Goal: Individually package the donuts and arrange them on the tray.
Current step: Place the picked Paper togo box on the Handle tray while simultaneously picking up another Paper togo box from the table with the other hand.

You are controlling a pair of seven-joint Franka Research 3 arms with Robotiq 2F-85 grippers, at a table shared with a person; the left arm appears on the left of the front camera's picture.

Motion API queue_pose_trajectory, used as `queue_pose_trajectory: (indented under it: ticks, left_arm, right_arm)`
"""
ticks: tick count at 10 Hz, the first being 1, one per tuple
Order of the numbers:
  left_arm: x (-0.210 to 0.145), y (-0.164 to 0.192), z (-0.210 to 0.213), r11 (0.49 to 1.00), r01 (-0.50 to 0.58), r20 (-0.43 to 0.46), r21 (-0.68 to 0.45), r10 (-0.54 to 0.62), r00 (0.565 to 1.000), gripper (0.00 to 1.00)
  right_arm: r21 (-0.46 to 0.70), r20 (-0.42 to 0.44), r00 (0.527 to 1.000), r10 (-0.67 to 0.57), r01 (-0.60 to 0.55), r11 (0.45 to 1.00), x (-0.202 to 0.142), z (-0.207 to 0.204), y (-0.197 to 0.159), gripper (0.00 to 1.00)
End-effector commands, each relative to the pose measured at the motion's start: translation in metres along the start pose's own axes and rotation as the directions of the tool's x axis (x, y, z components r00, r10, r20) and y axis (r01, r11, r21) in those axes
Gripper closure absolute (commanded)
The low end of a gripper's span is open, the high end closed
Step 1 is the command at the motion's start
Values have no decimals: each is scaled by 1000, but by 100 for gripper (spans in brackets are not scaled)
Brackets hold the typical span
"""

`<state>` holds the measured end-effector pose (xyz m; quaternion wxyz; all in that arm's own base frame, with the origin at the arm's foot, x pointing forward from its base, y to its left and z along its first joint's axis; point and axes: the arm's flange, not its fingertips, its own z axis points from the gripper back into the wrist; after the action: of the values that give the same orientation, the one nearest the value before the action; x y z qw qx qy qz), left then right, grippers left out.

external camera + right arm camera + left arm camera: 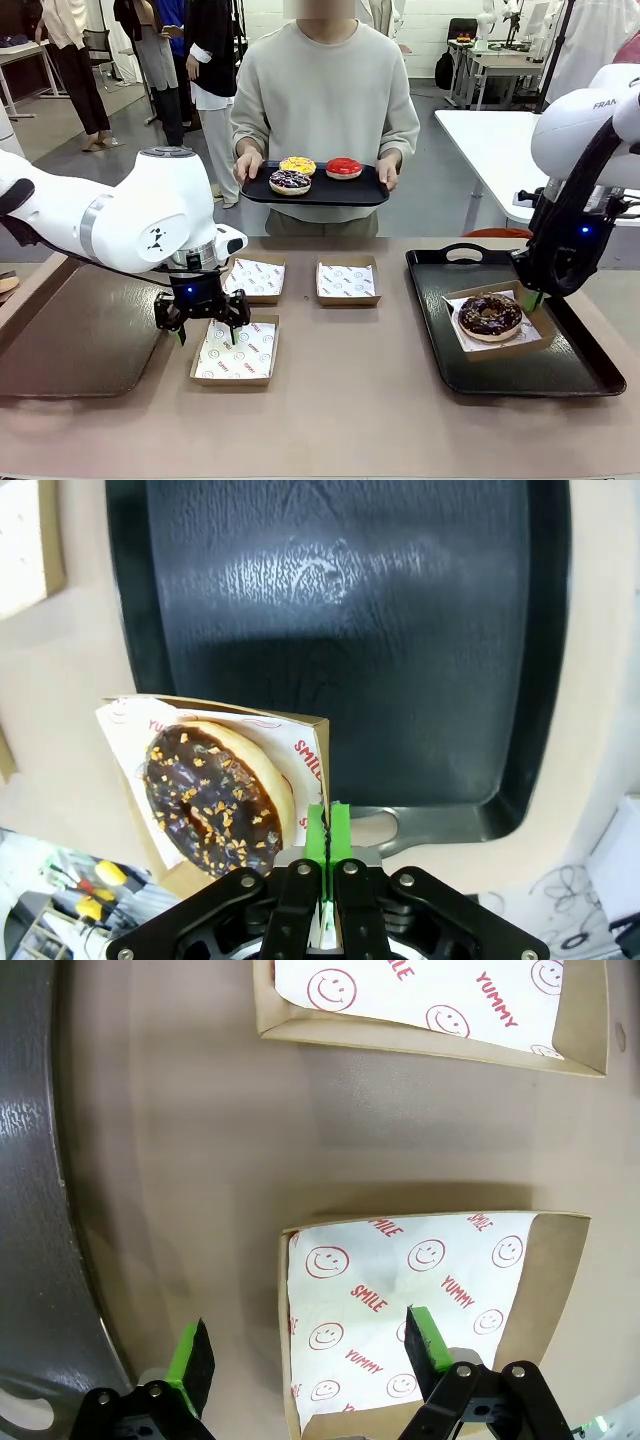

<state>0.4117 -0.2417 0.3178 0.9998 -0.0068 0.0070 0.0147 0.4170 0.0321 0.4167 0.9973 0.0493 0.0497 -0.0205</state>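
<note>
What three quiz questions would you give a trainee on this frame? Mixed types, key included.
1. True or false: the left gripper is shut on a donut.
2. How many donuts lie on the person's tray?
3. The right gripper is clamped on: A a cup; B the filled box under the chocolate donut; C nothing.
Key: 1 false, its jaws stand open above an empty box; 2 three; 3 B.

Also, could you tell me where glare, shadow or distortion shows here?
Right wrist view: light glares on the black tray, whose edges bow slightly. Left wrist view: soft shadow lies on the table beside the nearer lined box. Front view: evenly lit, sharp.
</note>
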Motion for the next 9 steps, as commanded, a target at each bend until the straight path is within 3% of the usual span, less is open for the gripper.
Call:
queue_pose_trajectory:
  ticks: [1, 9]
  left_arm:
    - [2, -6, 2, 999, -19, 15, 32, 19, 1000, 0]
    - [-2, 3, 8, 1000, -10, 20, 13, 10, 1000, 0]
  right_arm:
    - [50, 25, 999, 23, -24, 998, 2, -9, 4, 99]
    - [9, 12, 1000, 1, -1, 1000, 17, -53, 12, 99]
